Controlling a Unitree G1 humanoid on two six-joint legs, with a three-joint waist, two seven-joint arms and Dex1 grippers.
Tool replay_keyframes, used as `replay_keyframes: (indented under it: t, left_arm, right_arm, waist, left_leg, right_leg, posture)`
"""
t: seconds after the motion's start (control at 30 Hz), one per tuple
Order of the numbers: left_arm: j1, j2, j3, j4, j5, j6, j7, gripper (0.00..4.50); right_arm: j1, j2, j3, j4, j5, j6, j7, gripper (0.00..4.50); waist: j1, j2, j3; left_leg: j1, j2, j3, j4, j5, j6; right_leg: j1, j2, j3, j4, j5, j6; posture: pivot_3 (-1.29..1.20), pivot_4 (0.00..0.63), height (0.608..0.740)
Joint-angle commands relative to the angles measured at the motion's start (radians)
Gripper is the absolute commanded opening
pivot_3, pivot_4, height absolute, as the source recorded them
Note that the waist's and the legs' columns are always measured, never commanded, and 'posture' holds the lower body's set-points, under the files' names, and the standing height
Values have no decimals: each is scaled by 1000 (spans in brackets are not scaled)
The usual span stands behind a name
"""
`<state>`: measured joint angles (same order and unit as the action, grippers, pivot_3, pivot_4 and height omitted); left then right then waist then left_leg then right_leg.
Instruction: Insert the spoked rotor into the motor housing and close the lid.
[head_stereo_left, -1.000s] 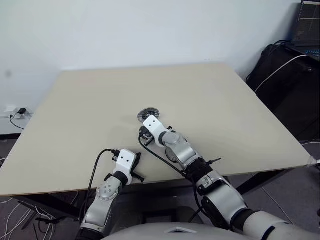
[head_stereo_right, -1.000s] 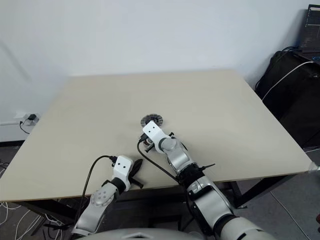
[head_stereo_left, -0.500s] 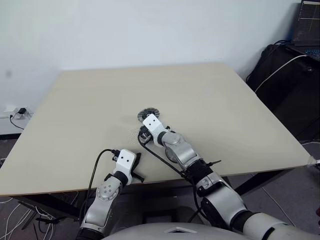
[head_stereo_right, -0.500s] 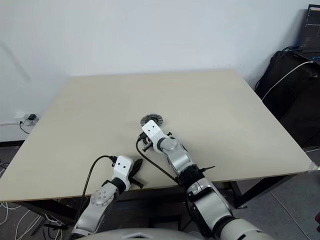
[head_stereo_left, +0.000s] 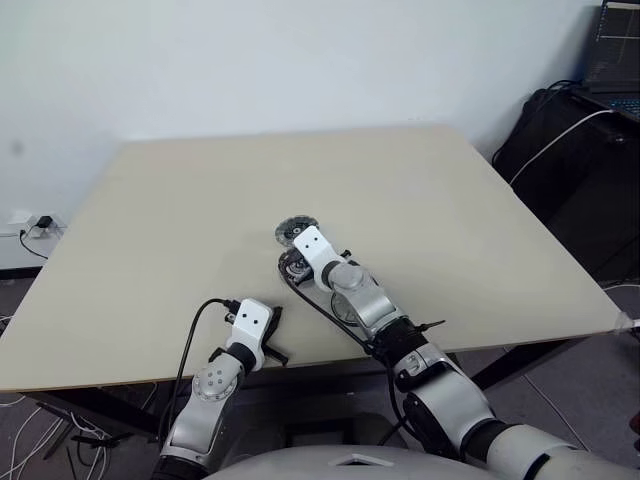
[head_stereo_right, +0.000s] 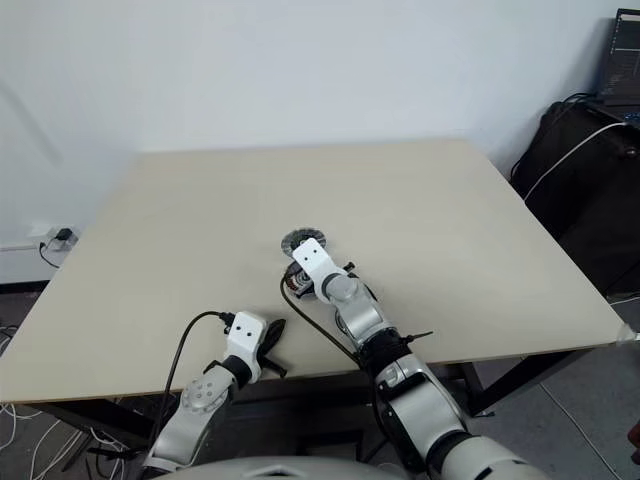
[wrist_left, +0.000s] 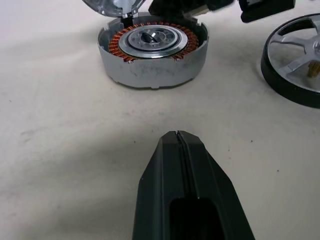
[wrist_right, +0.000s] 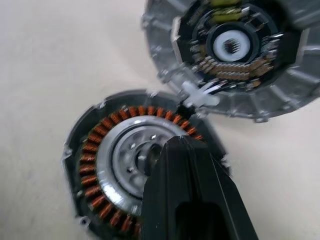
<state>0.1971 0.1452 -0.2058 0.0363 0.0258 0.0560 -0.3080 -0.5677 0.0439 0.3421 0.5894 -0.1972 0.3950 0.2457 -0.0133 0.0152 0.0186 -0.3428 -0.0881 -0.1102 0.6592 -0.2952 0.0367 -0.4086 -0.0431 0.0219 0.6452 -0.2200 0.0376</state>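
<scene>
— Right gripper (wrist_right: 182, 141): how is it seen in the right wrist view?

— Its two black fingers are pressed together and nothing is held. The tip is placed over the silver centre of the motor housing (wrist_right: 100, 137), which lies in the lower left of the frame. The lid (wrist_right: 160, 55) is seen in the upper right, lying open and touching the rim of the housing.

— And in the left wrist view?

— The left gripper (wrist_left: 177, 134) is also closed and empty, at the bottom centre. The housing is found straight ahead, in the upper middle, apart from the tip. The spoked rotor (wrist_left: 292, 65) is cut by the right edge of the frame, lying flat beside the housing, not inside it.

— What is given by the head views?

— Both arms are seen over the table (head_stereo_left: 180, 200). The right gripper is at the housing in the centre; the left one is kept lower left, near the table edge.

— So the coming move?

— It is judged that the rotor must be fetched first, from the right side of the housing. Which arm is nearer cannot be told surely.
</scene>
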Motion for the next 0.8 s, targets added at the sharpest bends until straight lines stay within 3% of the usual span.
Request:
replay_keyframes:
  t: [0.03, 0.63, 0.8]
  left_arm:
    - [-11, 3, 2, -46, -4, -8, -2, 0]
    - [-10, 7, 0, -49, -6, -4, -7, 0]
    - [-6, 6, 1, -52, -7, -6, -9, 0]
  right_arm:
    - [-26, 5, 16, -10, -12, 3, 25, 16]
    - [7, -1, 27, -49, -17, -20, 84, 16]
    - [56, -8, -21, -182, 30, -71, 85, 16]
  waist:
    - [0, 0, 0]
    - [0, 0, 0]
    - [0, 0, 0]
  left_leg:
    - [0, 0, 0, 0, 0, 0]
    - [0, 0, 0, 0, 0, 0]
    - [0, 0, 0, 0, 0, 0]
  right_leg:
    - [0, 0, 0, 0, 0, 0]
    - [0, 0, 0, 0, 0, 0]
    - [0, 0, 0, 0, 0, 0]
  posture:
    - [0, 0, 740]
    - [0, 0, 740]
    - [0, 0, 740]
